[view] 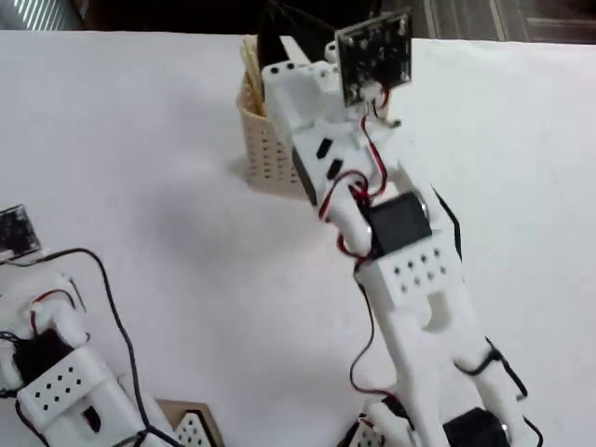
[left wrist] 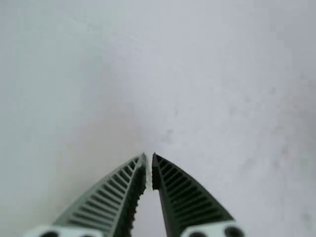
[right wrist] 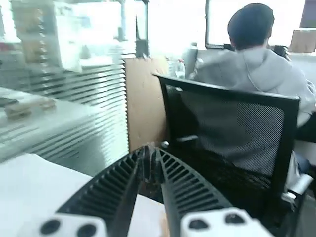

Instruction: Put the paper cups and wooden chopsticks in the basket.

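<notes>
A white lattice basket stands at the back middle of the table, with wooden chopsticks sticking up from its left side. My right arm stretches over the basket and hides most of its inside. In the right wrist view my right gripper is raised and faces the room beyond the table's far edge, shut with nothing between its fingers. My left gripper is shut and empty, just above bare white table. The left arm sits at the near left corner.
The white table is bare between the two arms. A small brown piece with a white perforated part lies at the near edge by the left arm. A black office chair stands beyond the table's far edge.
</notes>
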You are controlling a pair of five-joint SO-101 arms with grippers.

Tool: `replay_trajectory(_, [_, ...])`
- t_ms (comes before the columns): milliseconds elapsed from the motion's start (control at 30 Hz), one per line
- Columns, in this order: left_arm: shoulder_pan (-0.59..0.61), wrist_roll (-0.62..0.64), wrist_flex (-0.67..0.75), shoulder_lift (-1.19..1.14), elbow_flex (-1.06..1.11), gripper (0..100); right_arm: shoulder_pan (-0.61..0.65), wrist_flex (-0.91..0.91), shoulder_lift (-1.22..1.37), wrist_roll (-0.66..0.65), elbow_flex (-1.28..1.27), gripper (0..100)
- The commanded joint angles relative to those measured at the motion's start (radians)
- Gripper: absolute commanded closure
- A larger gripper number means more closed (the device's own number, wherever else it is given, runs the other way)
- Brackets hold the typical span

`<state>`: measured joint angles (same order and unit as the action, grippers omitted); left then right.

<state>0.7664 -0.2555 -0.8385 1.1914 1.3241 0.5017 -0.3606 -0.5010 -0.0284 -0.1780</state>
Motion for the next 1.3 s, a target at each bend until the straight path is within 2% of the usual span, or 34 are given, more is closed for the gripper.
replay_trajectory(0, [-0.09, 0.006, 0.031, 0.007, -0.009, 95, 0.05, -0.025, -0.065, 0.006, -0.04, 98.1])
replay_trajectory(167, [-0.203, 0.017, 0.032, 0.007, -0.057, 95, 0.002, -0.176, -0.07, 0.011, -0.117, 98.1])
replay_trajectory(333, [-0.372, 0.153, 0.032, 0.007, -0.164, 95, -0.12, -0.331, -0.093, 0.126, -0.169, 98.1])
replay_trajectory(567, [-0.529, 0.195, 0.032, 0.007, -0.313, 95, -0.191, -0.361, -0.275, 0.121, -0.408, 98.1])
replay_trajectory(800, [-0.552, 0.196, 0.008, 0.008, -0.313, 95, -0.223, -0.361, -0.587, 0.114, -0.736, 98.1])
replay_trajectory(1000, [-0.555, 0.198, 0.009, 0.041, -0.315, 96, -0.225, -0.355, -0.862, 0.041, -0.977, 98.1])
replay_trajectory(1267, [-0.556, 0.19, -0.146, 0.509, -0.284, 98, -0.251, -0.357, -1.093, 0.044, -1.221, 98.1])
